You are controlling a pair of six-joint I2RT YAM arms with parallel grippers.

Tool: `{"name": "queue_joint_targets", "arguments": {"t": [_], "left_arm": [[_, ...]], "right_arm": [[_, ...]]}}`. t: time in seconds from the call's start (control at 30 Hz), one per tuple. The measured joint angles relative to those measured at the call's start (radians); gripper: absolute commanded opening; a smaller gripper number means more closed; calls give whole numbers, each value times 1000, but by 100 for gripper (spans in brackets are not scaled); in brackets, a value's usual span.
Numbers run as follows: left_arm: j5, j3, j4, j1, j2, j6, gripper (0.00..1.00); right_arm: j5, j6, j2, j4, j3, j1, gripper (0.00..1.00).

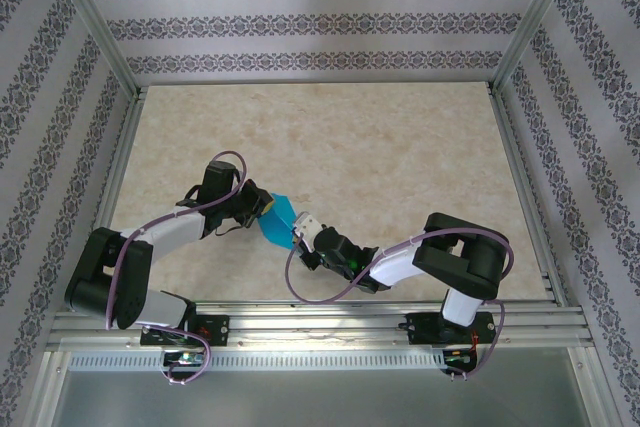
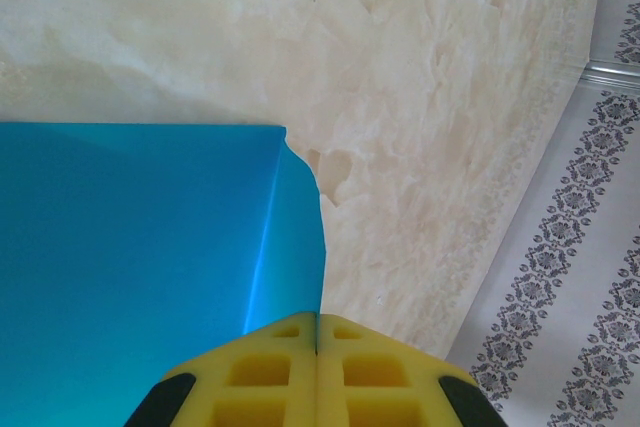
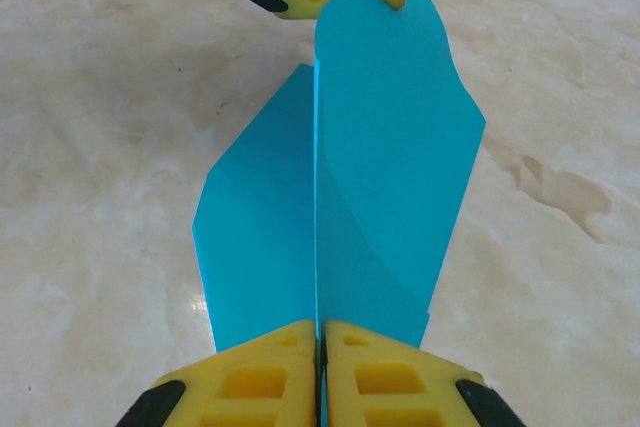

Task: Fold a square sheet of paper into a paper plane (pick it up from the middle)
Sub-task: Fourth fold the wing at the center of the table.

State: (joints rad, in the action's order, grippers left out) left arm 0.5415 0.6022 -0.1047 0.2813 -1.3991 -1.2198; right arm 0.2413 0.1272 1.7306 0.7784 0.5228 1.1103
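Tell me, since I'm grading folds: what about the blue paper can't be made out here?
- Top external: the paper is too small to read creases; the left claw and right claw cover its ends.
- Left wrist: it runs off the left and bottom edges.
- Right wrist: the right claw hides the near end, the left claw the far tip.

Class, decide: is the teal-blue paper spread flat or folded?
Folded: the teal-blue paper shows a sharp straight crease, with flaps angled apart on either side.
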Motion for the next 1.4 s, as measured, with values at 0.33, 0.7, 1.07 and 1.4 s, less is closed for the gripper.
{"name": "queue_joint_targets", "arguments": {"t": [0.33, 0.7, 1.07, 1.4], "left_arm": [[-30, -11, 12, 0, 26, 8, 42], [-59, -19, 44, 0, 29, 11, 48], [-55, -18, 46, 0, -9, 15, 49], [-48, -9, 45, 0, -46, 21, 23]], "right_arm": [[0, 59, 42, 4, 0, -7, 9], [-48, 128, 51, 23, 0, -41, 9], [-122, 163, 51, 26, 1, -61, 11], [-131, 155, 51, 26, 1, -61, 15]]}}
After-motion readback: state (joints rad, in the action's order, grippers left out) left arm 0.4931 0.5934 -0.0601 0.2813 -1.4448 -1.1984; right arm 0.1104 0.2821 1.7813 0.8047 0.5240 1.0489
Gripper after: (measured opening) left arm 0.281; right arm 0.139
